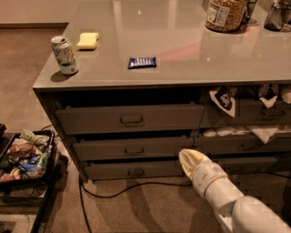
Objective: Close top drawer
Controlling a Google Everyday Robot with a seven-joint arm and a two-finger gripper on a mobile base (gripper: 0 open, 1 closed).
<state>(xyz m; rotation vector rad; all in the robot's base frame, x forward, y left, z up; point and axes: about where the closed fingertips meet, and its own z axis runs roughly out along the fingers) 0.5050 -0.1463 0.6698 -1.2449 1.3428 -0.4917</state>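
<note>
The top drawer (pixel 91 119) is the wide dark-grey one just under the counter top, with a tall flat front and a small loop handle (pixel 132 120) at its centre. Its front stands slightly out from the cabinet, with a dark gap above it. My gripper (pixel 187 158) is on a white arm coming in from the lower right. It is low, in front of the right end of the second drawer (pixel 104 149), below and to the right of the top drawer's handle. It touches nothing, and its pale tips are together and empty.
On the counter are a green can (pixel 64 55), a yellow sponge (pixel 87 40), a blue packet (pixel 142 62) and a jar (pixel 226 13). The drawers at right (pixel 259 111) hold white rags. A black cable (pixel 136 187) lies on the carpet. A tray of clutter (pixel 22 157) sits at left.
</note>
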